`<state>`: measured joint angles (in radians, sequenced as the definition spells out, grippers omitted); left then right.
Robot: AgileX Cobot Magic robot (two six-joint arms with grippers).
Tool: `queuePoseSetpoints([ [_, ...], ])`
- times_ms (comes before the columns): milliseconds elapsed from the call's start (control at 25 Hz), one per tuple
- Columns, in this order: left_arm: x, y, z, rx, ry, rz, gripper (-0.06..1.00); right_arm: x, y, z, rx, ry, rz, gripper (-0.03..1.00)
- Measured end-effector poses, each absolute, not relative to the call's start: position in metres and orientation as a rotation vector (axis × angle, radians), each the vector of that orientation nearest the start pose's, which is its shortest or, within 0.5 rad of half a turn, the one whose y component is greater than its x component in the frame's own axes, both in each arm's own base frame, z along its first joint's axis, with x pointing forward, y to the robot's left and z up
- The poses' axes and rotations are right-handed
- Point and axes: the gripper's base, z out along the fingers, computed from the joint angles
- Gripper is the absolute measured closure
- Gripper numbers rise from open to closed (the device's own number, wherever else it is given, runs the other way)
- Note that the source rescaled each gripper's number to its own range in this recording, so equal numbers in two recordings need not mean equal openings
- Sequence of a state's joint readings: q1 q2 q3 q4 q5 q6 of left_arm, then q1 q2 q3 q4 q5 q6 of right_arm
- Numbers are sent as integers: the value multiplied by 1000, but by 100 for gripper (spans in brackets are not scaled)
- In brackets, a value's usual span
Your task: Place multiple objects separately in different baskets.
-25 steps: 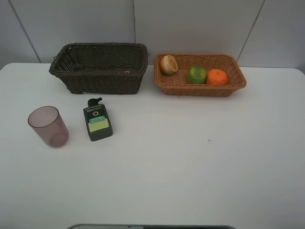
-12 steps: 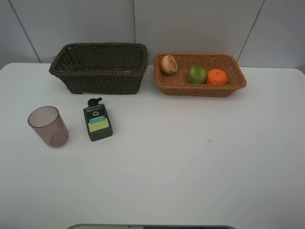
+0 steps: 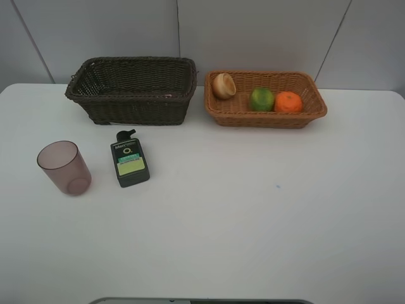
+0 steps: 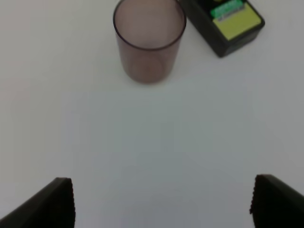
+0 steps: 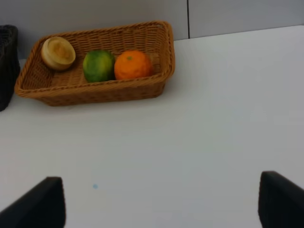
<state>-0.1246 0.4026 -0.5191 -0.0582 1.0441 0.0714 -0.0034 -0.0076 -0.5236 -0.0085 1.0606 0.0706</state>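
The dark brown basket (image 3: 139, 109) stands at the back left and the tan basket (image 3: 266, 118) at the back right. Inside the tan basket lie an orange (image 3: 288, 102), a green fruit (image 3: 261, 99) and a pale tan round fruit (image 3: 223, 85). A mauve cup (image 3: 63, 168) stands upright on the table's left, with a flat dark-green bottle (image 3: 130, 161) lying beside it. My left gripper (image 4: 161, 199) is open above bare table, short of the cup (image 4: 149, 40) and bottle (image 4: 228, 21). My right gripper (image 5: 161, 202) is open, well back from the tan basket (image 5: 95, 92). Neither arm shows in the high view.
The white table (image 3: 253, 209) ends at a grey panelled wall behind the baskets. In the right wrist view a corner of the dark basket (image 5: 7, 66) shows beside the tan one. A small dark speck (image 3: 277, 186) marks the tabletop.
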Motion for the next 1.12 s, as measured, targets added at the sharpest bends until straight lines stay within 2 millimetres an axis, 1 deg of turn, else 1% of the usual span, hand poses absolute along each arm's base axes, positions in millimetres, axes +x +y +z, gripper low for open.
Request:
queuePoseSetpoints([
  [200, 95, -20, 281, 311, 2450, -118, -1, -9, -1, 284, 75, 2012, 33, 12],
  [280, 113, -23, 279, 361, 2506, -120, -1, -9, -1, 284, 75, 2012, 33, 12],
  [400, 136, -27, 269, 427, 2603, -128, -1, -9, -1, 284, 75, 2012, 33, 12],
  [480, 151, -34, 262, 504, 2656, -134, -1, -9, -1, 284, 75, 2012, 33, 12],
  [640, 176, -55, 254, 710, 2698, -141, -1, -9, -1, 284, 75, 2012, 33, 12],
  [760, 194, -69, 243, 858, 2736, -81, -1, -9, -1, 284, 75, 2012, 33, 12],
  [920, 214, -78, 225, 1032, 2752, 60, -1, -9, -1, 284, 75, 2012, 33, 12],
  [1040, 228, -82, 215, 1090, 2761, 114, -1, -9, -1, 284, 75, 2012, 33, 12],
  [1120, 237, -85, 212, 1095, 2746, 120, -1, -9, -1, 284, 75, 2012, 33, 12],
])
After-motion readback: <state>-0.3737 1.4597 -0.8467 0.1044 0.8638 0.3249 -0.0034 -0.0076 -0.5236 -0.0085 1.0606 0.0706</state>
